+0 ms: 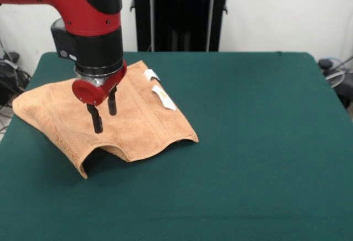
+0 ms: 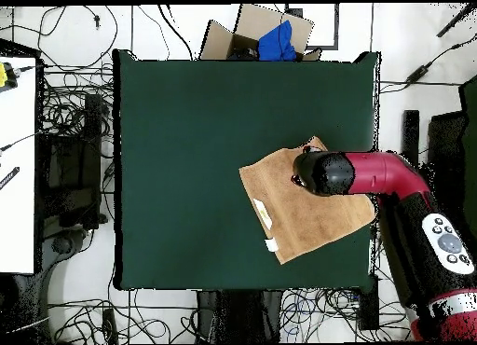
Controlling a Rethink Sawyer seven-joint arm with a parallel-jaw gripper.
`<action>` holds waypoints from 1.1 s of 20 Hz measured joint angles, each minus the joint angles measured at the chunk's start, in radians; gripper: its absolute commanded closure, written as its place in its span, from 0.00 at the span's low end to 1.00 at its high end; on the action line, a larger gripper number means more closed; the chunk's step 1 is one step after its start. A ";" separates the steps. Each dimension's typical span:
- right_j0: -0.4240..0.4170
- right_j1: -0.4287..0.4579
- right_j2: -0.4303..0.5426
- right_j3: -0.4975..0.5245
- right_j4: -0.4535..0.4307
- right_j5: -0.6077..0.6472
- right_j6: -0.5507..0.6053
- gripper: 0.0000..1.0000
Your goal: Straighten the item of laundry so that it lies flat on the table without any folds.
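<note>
Front view alone shows end effector (image 1: 104, 116) parted, empty, over rumpled towel (image 1: 138, 125), table (image 1: 248, 142).

Red arm's gripper (image 1: 104, 115) pointing straight down, two black fingers (image 1: 97, 121) apart.

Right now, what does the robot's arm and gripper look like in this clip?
The arm is glossy red with black joint sections and a black cylindrical wrist. Below the wrist sits a silver ring and a round red cap. The gripper has two short, dark, slender fingers. From overhead, the arm's lower link carries a pale grey oval panel with round buttons.
</note>
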 measured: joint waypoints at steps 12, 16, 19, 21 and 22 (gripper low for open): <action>-0.029 -0.033 0.004 0.037 0.000 -0.131 0.000 0.00; -0.044 -0.066 0.004 0.064 0.000 -0.198 0.000 0.00; -0.045 -0.088 0.004 0.081 0.000 -0.238 0.000 0.00; -0.044 -0.096 0.004 0.088 0.000 -0.254 0.000 0.00; -0.043 -0.100 0.004 0.092 0.000 -0.264 0.000 0.00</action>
